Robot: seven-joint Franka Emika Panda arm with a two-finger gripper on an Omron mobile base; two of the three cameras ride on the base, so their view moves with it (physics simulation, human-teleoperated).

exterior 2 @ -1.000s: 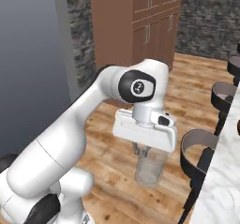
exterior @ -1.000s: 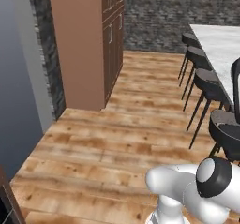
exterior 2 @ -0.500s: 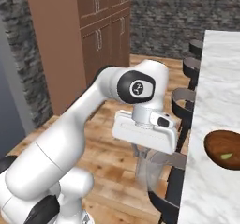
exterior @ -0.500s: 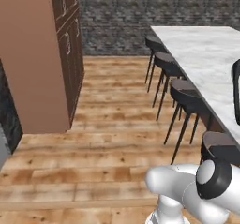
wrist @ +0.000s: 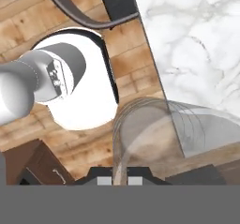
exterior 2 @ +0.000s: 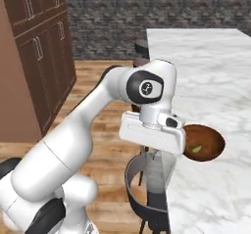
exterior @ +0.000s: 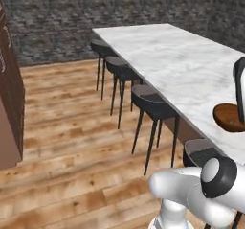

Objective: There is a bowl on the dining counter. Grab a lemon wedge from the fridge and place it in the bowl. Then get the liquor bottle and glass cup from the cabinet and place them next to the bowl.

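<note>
The gripper [wrist: 120, 180] pinches the thin rim of a clear ribbed glass cup [wrist: 154, 134]. A round dark wooden bowl [exterior 2: 203, 142] sits on the veined marble dining counter [exterior 2: 215, 81].

The dining counter [exterior 2: 215, 71] runs away toward the stone wall [exterior: 95, 12]. On it, near its edge, sits the bowl [exterior 2: 203, 142], the lemon wedge [exterior 2: 196, 150] inside. Just beside the bowl, off the counter's edge, the glass cup [exterior 2: 159, 172] hangs under the gripper [wrist: 120, 177], above a stool [exterior 2: 147, 206]. More stools [exterior: 153, 103] line that counter's side; tall cupboards [exterior 2: 39, 52] stand across the floor.
</note>
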